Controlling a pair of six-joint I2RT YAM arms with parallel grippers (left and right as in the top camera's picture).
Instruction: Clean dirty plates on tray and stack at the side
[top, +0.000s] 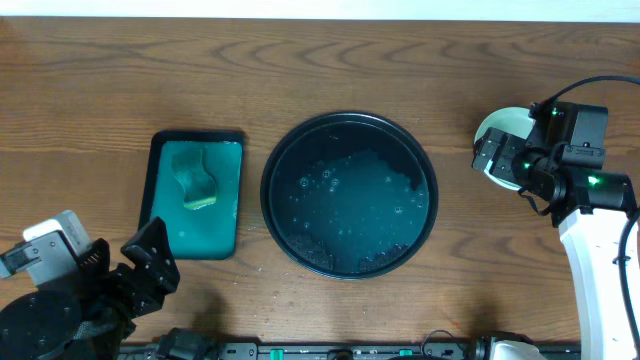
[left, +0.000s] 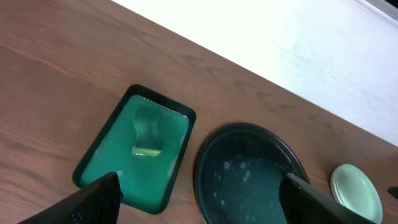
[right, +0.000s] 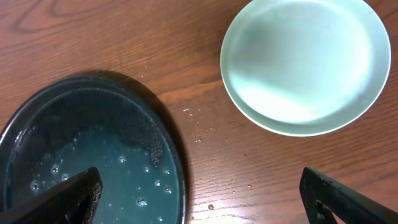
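**Worktop** (top: 320, 60): brown wood grain; it carries every item below.

**Tray** (top: 350, 116): large, round and black with a low rim, taken here as the landmark. It holds only bubbly water and no plate.

**Green rectangular tray** (top: 212, 228): just left of the tray, a yellow-green sponge (top: 196, 178) lying in it.

**Plate** (right: 305, 62): pale mint, set well right of the tray and apart from it. The top face shows no smear. Whether it is the only one or others lie beneath cannot be told.

**Left claw** (top: 150, 262): released, jaws wide and grasping nothing, near the worktop edge, forward and left of the tray.

**Right claw** (top: 497, 160): released and empty, hanging over the plate on the side facing the tray.

**Progress, as judged:** the plate is off the tray and at the side, so the job looks finished or close to it. At most a retreat of the arms is left.

**Views:** the overhead view half hides the plate under the right arm. The right wrist view shows the plate's clean face and its rim. The left wrist view also takes in both trays and the plate together.
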